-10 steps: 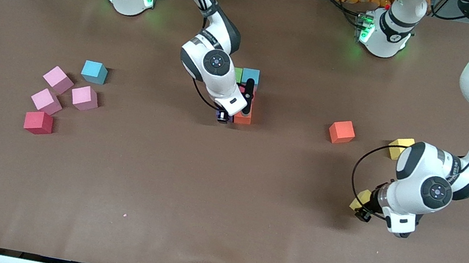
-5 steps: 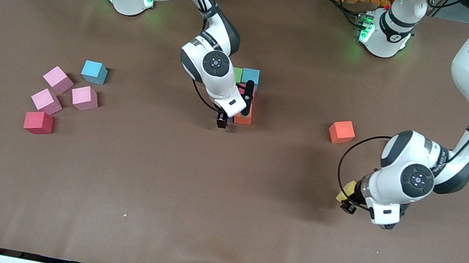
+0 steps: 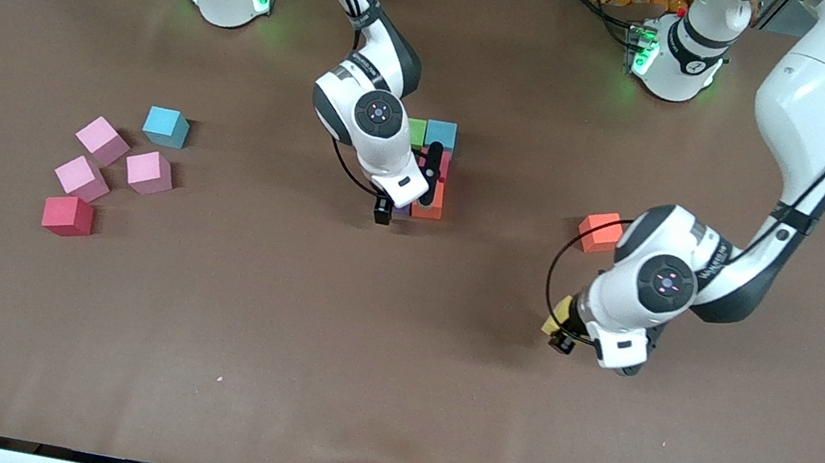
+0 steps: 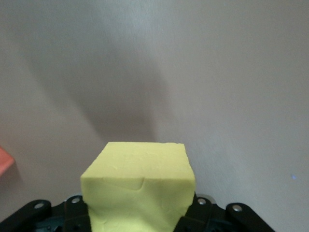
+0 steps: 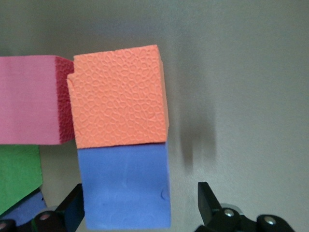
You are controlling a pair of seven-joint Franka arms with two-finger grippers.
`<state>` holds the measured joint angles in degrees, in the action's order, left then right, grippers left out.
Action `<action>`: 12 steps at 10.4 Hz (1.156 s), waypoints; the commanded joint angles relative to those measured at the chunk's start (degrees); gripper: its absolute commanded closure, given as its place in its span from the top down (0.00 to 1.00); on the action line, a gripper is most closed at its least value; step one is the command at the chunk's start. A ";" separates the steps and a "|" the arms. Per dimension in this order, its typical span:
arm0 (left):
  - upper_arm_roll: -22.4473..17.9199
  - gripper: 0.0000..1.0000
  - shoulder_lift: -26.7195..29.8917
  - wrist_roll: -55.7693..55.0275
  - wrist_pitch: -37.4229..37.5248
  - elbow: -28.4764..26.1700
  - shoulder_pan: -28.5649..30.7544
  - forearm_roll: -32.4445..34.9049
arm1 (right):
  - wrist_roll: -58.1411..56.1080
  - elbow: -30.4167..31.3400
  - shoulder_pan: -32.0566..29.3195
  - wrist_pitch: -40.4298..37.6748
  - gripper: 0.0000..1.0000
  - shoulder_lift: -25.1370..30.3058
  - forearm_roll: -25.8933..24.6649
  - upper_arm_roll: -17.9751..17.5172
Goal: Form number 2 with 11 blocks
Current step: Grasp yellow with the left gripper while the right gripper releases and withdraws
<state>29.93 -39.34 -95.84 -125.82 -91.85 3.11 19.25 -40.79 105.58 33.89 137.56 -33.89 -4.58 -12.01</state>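
Observation:
Mid-table stands a cluster of blocks: green [image 3: 417,132], light blue [image 3: 441,134], pinkish-red [image 3: 443,167], orange [image 3: 429,206] and purple [image 3: 401,212]. My right gripper [image 3: 411,202] is down at the purple block [image 5: 124,186], open, with a fingertip on each side and a gap beside one. That block abuts the orange one [image 5: 118,104]. My left gripper [image 3: 561,330] is shut on a yellow block [image 3: 552,322], which fills the lower middle of the left wrist view [image 4: 140,186] above bare table. It hangs over the table near a loose orange block [image 3: 598,230], toward the left arm's end.
Toward the right arm's end lie loose blocks: a light blue one [image 3: 166,127], three pink ones [image 3: 102,140] [image 3: 149,172] [image 3: 82,177] and a red one [image 3: 68,216]. The left arm's wrist covers part of the loose orange block.
My left arm has carried the yellow block from the left arm's end toward the middle. My right gripper has opened off the purple block and stayed at the cluster.

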 commanded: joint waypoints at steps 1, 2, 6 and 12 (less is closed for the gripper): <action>-0.40 0.53 0.50 -5.47 1.89 0.71 -4.24 -0.35 | 0.98 1.12 -0.49 -1.16 1.00 2.68 -0.25 -0.38; -0.48 0.53 0.32 -7.94 2.68 0.62 -5.74 -0.36 | 0.72 1.21 -1.27 -2.12 1.00 3.38 -0.25 -0.38; -0.40 0.53 0.14 -15.15 2.78 0.71 -8.99 -0.53 | -0.77 1.12 -4.43 -15.10 1.00 9.35 -0.07 -1.26; -0.40 0.53 -0.82 -31.14 2.78 4.39 -15.58 -0.80 | -5.08 3.14 -24.53 -24.87 1.00 18.49 -1.13 -0.21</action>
<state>29.90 -39.46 -123.09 -124.03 -89.97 -9.89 19.11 -44.58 106.38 14.48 113.81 -18.64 -4.90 -11.68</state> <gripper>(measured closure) 0.366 0.000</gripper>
